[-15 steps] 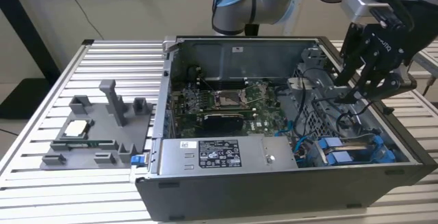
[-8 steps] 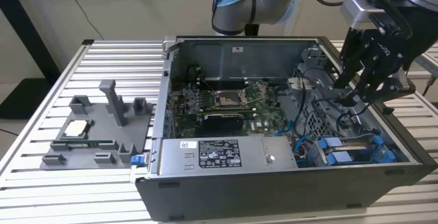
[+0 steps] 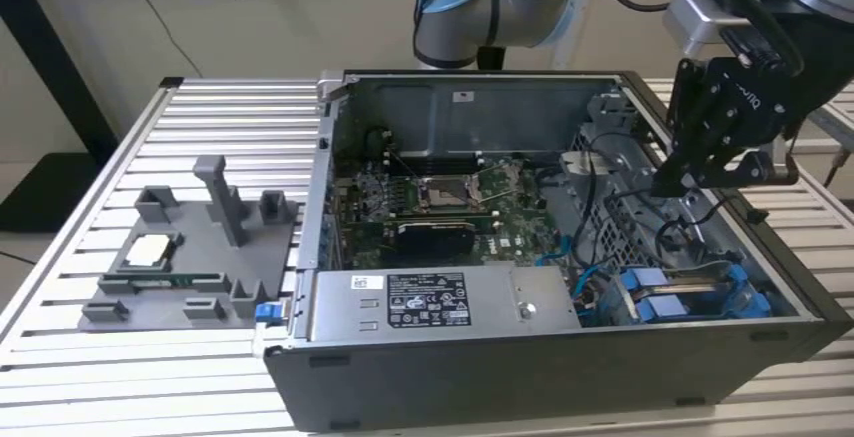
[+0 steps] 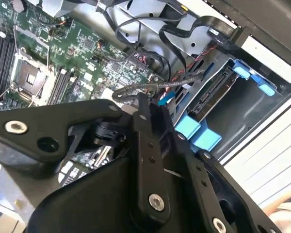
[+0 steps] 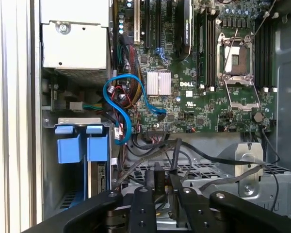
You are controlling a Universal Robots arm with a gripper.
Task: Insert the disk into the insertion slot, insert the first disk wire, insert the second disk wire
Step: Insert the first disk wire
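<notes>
Wire in the pincer, disk already bedded in its bay.
Exterior view: the gripper (image 3: 665,185) hangs at three o'clock of the case (image 3: 534,377), and the disk (image 3: 667,292) lies at five o'clock. Second wrist view: the jaws look clamped on a dark wire (image 4: 155,86), which I judge could slip or snag the neighbouring cables (image 4: 136,29); the insertion slot (image 4: 247,109) holds the disk. First wrist view: the disk shows a silver-grey edge and bright blue carrier tabs (image 5: 68,148).
</notes>
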